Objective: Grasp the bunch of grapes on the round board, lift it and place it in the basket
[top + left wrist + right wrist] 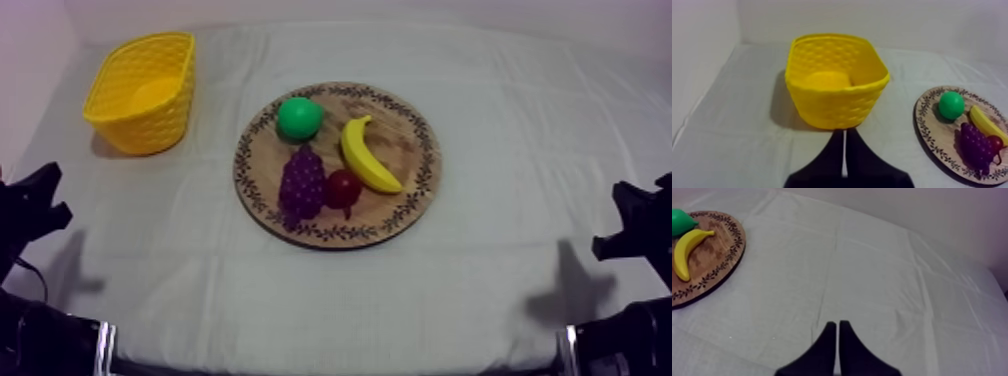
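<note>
Left gripper (844, 131): fingers together, empty, well short of the wooden board (400, 215), off its left. Right gripper (837, 323): likewise closed on nothing, off the board's right. Bunch of grapes (302, 184): on the board's near left part, just beside the small red fruit (344, 187); banana (366, 155), pear (299, 118) beyond. Yellow basket (150, 125): far left of the board. Step: approach not begun; next, likely, the left gripper opens and descends over the grapes.
</note>
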`<state>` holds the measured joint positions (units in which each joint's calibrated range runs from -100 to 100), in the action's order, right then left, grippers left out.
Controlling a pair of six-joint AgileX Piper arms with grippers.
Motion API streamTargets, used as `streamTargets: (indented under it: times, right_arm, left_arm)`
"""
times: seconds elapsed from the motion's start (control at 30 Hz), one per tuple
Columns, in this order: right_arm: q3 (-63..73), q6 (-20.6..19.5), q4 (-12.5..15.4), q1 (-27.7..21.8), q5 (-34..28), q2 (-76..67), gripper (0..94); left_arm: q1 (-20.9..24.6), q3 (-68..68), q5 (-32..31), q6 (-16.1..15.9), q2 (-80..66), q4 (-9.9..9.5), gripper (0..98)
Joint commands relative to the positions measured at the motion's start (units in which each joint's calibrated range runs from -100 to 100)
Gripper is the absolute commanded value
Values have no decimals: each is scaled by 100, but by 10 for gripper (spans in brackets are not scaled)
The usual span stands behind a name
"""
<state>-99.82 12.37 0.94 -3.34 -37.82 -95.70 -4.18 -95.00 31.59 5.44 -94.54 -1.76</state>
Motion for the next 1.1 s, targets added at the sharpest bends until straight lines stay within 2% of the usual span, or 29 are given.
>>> streamTargets:
  times: [0.0,0.37,0.63,0.87,1.07]
  right_arm:
    - [4,1,2,-2,0,3,3]
    - [4,1,2,-2,0,3,3]
    - [4,2,2,-2,0,3,3]
    - [4,1,2,-2,0,3,3]
    - [4,1,2,-2,0,3,3]
  left_arm:
    - [-41,344,-8,-11,294,-8,0]
    - [-444,2458,242,-126,2191,4,0]
    - [-550,4055,1061,-552,3359,244,0]
    - [-1001,5190,1596,-801,4327,262,0]
    - [-1467,5846,1703,-874,4989,245,0]
